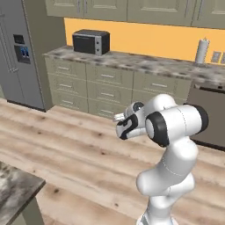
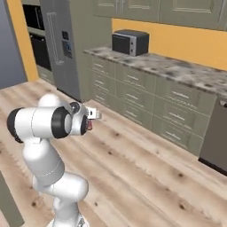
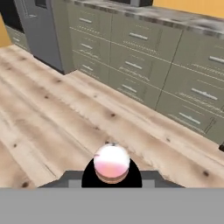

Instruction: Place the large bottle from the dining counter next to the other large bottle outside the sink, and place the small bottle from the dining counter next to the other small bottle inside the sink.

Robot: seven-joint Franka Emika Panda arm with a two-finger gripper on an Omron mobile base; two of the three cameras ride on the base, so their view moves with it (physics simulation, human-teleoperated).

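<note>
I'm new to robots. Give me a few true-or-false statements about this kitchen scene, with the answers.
1. A dark microwave sits on the stone counter. True.
2. The floor is white tile. False: it is light wood planks.
3. The wall above the counter is orange-yellow. True.
4. The claw carries a spoon. False: a rounded pinkish object sits at it; what it is, I cannot tell.
5. The lower cabinets are bright red. False: sage green.
</note>
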